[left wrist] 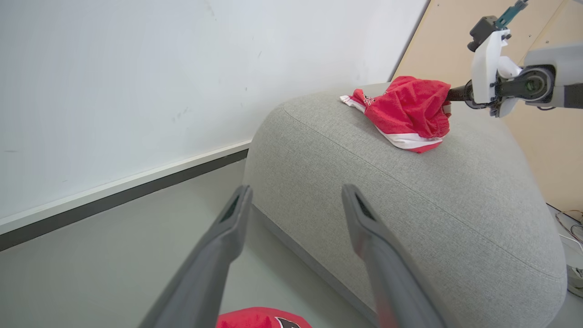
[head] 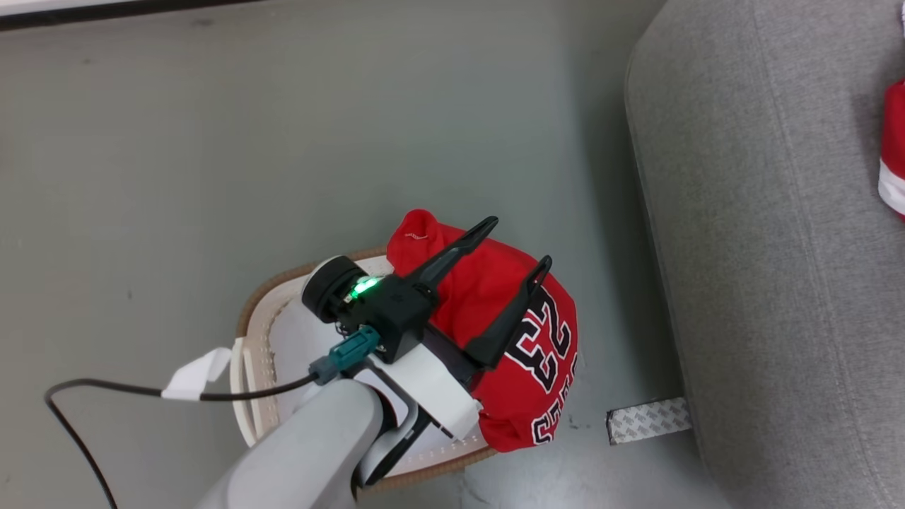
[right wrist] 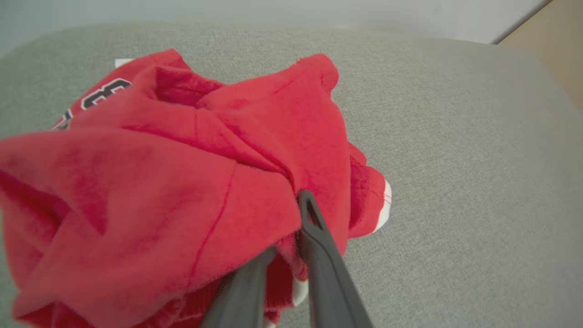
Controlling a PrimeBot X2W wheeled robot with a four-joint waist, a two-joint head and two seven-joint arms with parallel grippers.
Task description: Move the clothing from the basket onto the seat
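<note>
Clamping one red garment (right wrist: 182, 182) on the seat (right wrist: 455, 159), the right tool (right wrist: 288, 225) has not let go; the jersey (head: 537, 353) sits in the basket (head: 254, 311) beneath the wide-spread left tool (head: 517, 242), so about half seems left.

The left forearm (head: 311, 452) is a smooth pale-grey tube ending in a white bracket (head: 431, 385). Just beyond the bracket sits a black housing (head: 396, 311) with a green light (head: 364, 286) and a round black drum (head: 327, 286) beside it. Next to the bracket, a teal connector (head: 350, 353) feeds a black cable (head: 141, 390) tagged with white tape (head: 194, 375). The left gripper (head: 518, 242) has long, dark, tapering fingers (head: 452, 254) with slotted tips. The right wrist (left wrist: 485, 68) looks the same: white plate, small dark screws.
</note>
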